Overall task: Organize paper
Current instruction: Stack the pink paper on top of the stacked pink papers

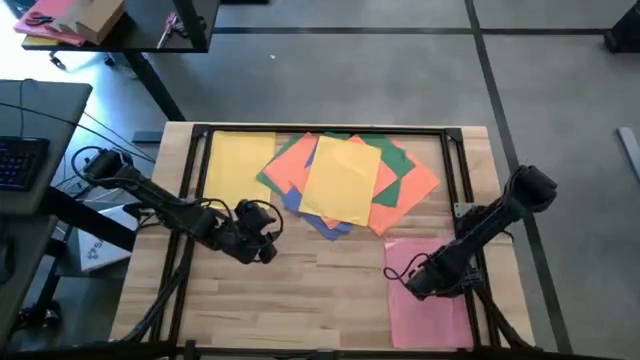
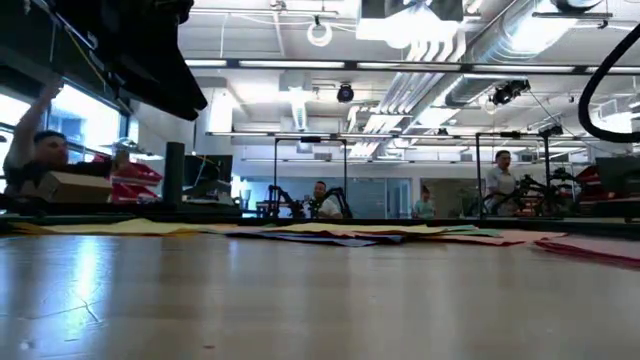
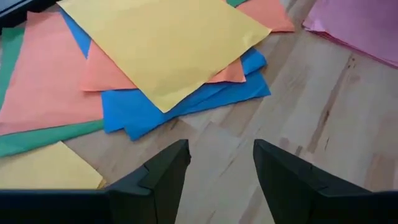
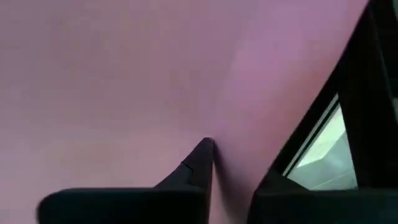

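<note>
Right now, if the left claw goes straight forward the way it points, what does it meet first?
Probably the blue sheets at the near edge of the mixed paper pile, below the top yellow sheet. The left claw is open, with only bare table before them. How high it hovers is unclear.

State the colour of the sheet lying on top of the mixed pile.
Yellow sheet, clearest in the high view.

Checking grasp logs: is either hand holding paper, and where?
Left hand open, empty. Right hand sits on the pink paper; a hold cannot be told.
</note>
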